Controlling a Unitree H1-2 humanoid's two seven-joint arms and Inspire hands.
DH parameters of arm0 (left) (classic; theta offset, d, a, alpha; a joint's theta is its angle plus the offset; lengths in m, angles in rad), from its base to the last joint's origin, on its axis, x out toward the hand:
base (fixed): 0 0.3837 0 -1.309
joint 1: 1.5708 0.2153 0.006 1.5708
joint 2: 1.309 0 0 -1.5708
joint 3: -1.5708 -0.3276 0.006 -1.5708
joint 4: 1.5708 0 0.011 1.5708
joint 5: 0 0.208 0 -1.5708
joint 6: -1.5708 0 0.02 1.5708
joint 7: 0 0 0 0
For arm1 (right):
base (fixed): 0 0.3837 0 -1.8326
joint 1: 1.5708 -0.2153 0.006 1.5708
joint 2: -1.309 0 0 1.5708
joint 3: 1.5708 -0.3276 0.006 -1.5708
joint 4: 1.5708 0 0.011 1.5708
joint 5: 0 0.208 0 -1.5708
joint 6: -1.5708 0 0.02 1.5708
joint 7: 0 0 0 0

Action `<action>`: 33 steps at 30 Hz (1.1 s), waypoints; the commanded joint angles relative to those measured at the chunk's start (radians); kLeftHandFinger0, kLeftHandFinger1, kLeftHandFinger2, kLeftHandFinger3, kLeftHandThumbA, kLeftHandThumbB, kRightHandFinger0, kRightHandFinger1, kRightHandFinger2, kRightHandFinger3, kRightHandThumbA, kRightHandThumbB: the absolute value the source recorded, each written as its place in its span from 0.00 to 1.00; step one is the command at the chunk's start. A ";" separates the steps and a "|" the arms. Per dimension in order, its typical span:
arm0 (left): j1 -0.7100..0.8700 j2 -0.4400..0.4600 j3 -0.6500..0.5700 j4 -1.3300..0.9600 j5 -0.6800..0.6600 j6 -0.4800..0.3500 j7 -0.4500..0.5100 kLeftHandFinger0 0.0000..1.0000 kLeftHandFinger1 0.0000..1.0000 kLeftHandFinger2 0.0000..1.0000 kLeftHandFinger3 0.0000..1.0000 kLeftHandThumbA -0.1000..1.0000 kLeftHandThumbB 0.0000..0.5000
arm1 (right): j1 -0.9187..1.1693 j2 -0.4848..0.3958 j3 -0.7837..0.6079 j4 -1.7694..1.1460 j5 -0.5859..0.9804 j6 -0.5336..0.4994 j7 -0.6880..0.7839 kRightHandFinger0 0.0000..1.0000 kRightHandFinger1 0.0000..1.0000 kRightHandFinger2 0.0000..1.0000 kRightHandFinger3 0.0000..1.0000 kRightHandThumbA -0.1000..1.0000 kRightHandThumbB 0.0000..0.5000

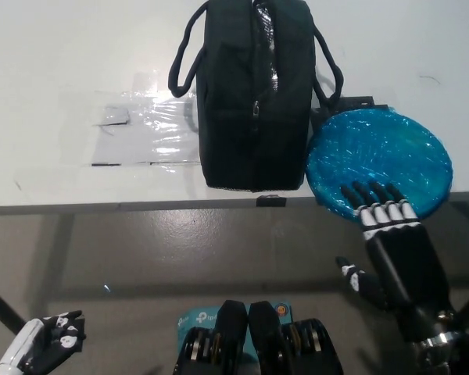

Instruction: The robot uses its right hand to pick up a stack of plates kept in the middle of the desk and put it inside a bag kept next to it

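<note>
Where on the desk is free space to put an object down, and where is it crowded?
Free: the white desk left of the black bag, beyond the taped plastic sheet, and right of the bag behind the blue plates. Crowded: where plates touch the bag, with the right hand at their near edge.

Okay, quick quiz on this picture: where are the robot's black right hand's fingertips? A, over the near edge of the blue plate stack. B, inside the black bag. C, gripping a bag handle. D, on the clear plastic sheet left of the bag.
A: the right hand reaches up from below with fingers spread, its fingertips overlapping the near edge of the blue plate stack, beside the black bag.
</note>
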 commanded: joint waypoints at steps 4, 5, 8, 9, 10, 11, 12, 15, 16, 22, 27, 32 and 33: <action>-0.011 0.049 -0.014 -0.054 0.015 -0.004 -0.037 0.76 0.77 0.83 0.80 0.00 0.15 | -0.137 -0.104 0.078 0.147 -0.250 0.012 -0.044 1.00 1.00 1.00 1.00 0.76 1.00; -0.011 0.049 -0.015 -0.054 0.015 -0.004 -0.037 0.76 0.77 0.83 0.80 0.00 0.15 | -0.139 -0.107 0.082 0.151 -0.248 0.015 -0.047 1.00 1.00 1.00 1.00 0.76 1.00; -0.024 0.054 -0.020 -0.053 0.021 0.014 -0.040 0.78 0.77 0.85 0.81 0.00 0.17 | -0.170 -0.127 0.082 0.214 -0.239 0.037 -0.032 1.00 1.00 1.00 1.00 0.76 1.00; -0.024 0.057 -0.024 -0.050 0.023 0.006 -0.043 0.78 0.77 0.85 0.81 0.00 0.18 | -0.175 -0.131 0.083 0.237 -0.240 0.041 -0.053 1.00 1.00 1.00 1.00 0.76 1.00; -0.025 0.057 -0.024 -0.047 0.024 0.006 -0.042 0.77 0.77 0.85 0.80 0.00 0.18 | -0.182 -0.135 0.084 0.256 -0.238 0.042 -0.072 1.00 1.00 1.00 1.00 0.75 1.00; -0.024 0.061 -0.028 -0.051 0.026 0.000 -0.044 0.75 0.76 0.85 0.79 0.00 0.21 | -0.188 -0.138 0.084 0.271 -0.239 0.049 -0.072 1.00 1.00 1.00 1.00 0.76 1.00; -0.023 0.061 -0.029 -0.055 0.027 0.002 -0.044 0.75 0.76 0.85 0.78 0.00 0.21 | -0.193 -0.141 0.080 0.283 -0.225 0.044 -0.081 1.00 1.00 1.00 1.00 0.74 1.00; -0.025 0.065 -0.034 -0.045 0.036 -0.006 -0.045 0.75 0.77 0.85 0.78 0.00 0.20 | -0.204 -0.149 0.077 0.299 -0.237 0.057 -0.082 1.00 1.00 1.00 1.00 0.76 1.00; -0.016 0.069 -0.043 -0.040 0.048 -0.024 -0.046 0.74 0.76 0.85 0.76 0.00 0.19 | -0.205 -0.152 0.076 0.309 -0.266 0.083 -0.080 1.00 1.00 1.00 1.00 0.77 1.00; -0.018 0.074 -0.053 -0.038 0.069 -0.032 -0.048 0.70 0.73 0.82 0.74 0.00 0.22 | -0.222 -0.149 0.072 0.341 -0.282 0.117 -0.074 1.00 1.00 1.00 1.00 0.73 1.00; -0.030 0.072 -0.054 -0.028 0.075 -0.039 -0.051 0.70 0.73 0.84 0.76 0.00 0.26 | -0.236 -0.120 0.054 0.429 -0.232 0.118 -0.219 1.00 1.00 1.00 1.00 0.42 0.98; -0.027 0.071 -0.063 -0.031 0.074 -0.035 -0.061 0.74 0.72 0.81 0.73 0.00 0.28 | -0.279 -0.157 0.037 0.528 -0.126 -0.031 -0.410 0.18 0.02 0.06 0.79 0.02 0.08; -0.028 0.071 -0.063 -0.028 0.074 -0.038 -0.061 0.72 0.72 0.80 0.73 0.00 0.27 | -0.288 -0.164 0.045 0.547 -0.134 -0.053 -0.475 0.07 0.00 0.01 0.54 0.00 0.06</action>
